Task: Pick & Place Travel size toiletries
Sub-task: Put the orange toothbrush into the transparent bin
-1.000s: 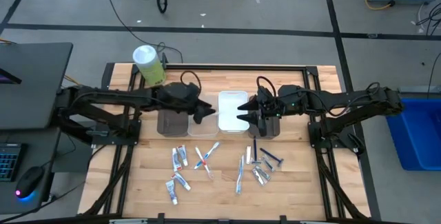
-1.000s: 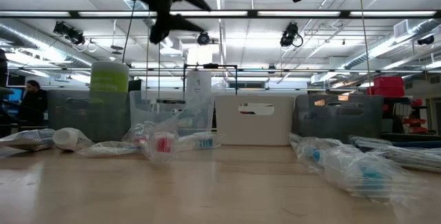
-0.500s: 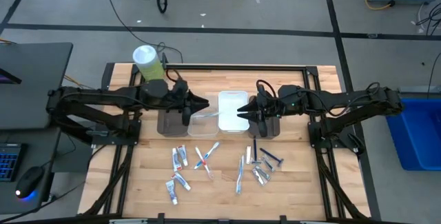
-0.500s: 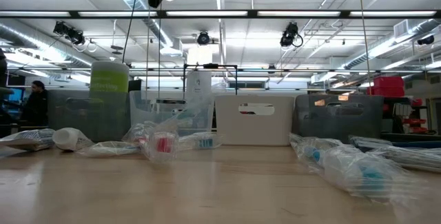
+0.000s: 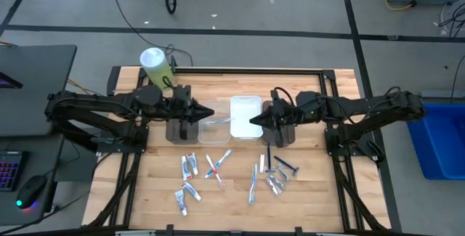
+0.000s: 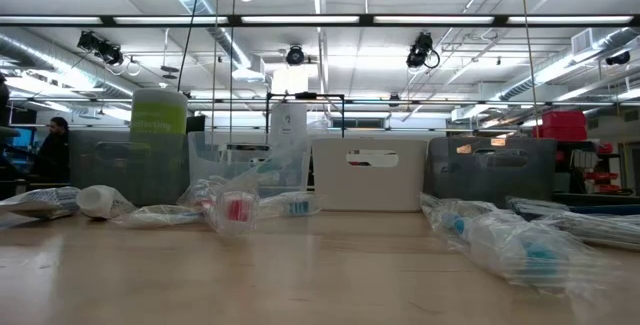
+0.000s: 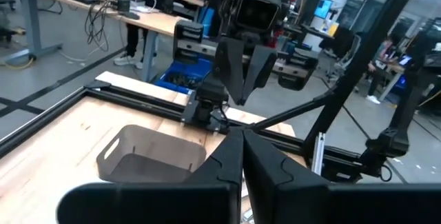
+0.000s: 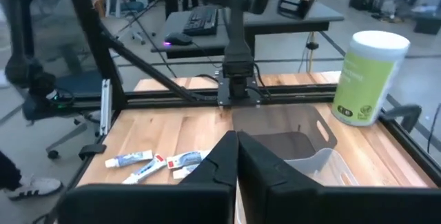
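The travel size toiletries lie on the near half of the wooden table: toothpaste tubes (image 5: pixel 189 166), toothbrushes (image 5: pixel 216 165), black razors (image 5: pixel 285 166) and small silvery tubes (image 5: pixel 275 184). My left gripper (image 5: pixel 211 111) is shut on nothing and hovers level, high over the clear tray (image 5: pixel 212 128). My right gripper (image 5: pixel 252 120), also shut on nothing, hovers over the white tray (image 5: pixel 245 112) and faces the left one. The wrist views show each pair of fingers closed, the left gripper (image 7: pixel 242 138) and the right gripper (image 8: pixel 238 138). Some tubes (image 8: pixel 155 160) show past the right fingers.
Four trays stand in a row at mid-table: a dark one (image 5: pixel 178 128), the clear one, the white one and another dark one (image 5: pixel 282 133). A big green-white canister (image 5: pixel 156 67) stands at the far left corner. In the low view, wrapped items (image 6: pixel 235 208) lie on the tabletop.
My left gripper has drawn back toward the table's left edge and risen, rolling as it went, and its fingers have shut on nothing. My right gripper has stayed over the white tray and shut its fingers. Trays and toiletries lie as before.
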